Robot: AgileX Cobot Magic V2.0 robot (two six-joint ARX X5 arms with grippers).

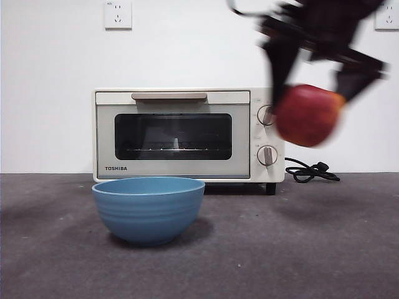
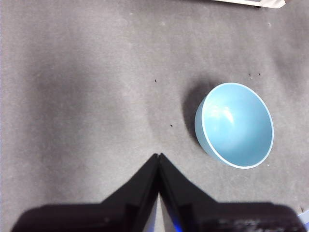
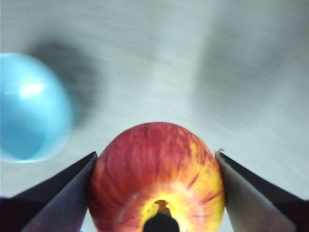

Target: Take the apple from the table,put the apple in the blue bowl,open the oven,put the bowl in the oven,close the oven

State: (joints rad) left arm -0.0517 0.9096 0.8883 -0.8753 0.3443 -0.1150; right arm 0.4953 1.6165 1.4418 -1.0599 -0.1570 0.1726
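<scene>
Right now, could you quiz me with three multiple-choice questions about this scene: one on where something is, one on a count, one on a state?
1. Where is the apple?
A. in the blue bowl
B. held in the air by the right gripper
C. on the table

2. How many knobs does the oven show?
A. one
B. two
C. four

3. The oven door is:
A. shut
B. wide open
C. missing

Answers: B, the right gripper clamps it above the table, off to one side of the blue bowl; B, two sit beside the door; A, the glass stands upright against the frame.
</scene>
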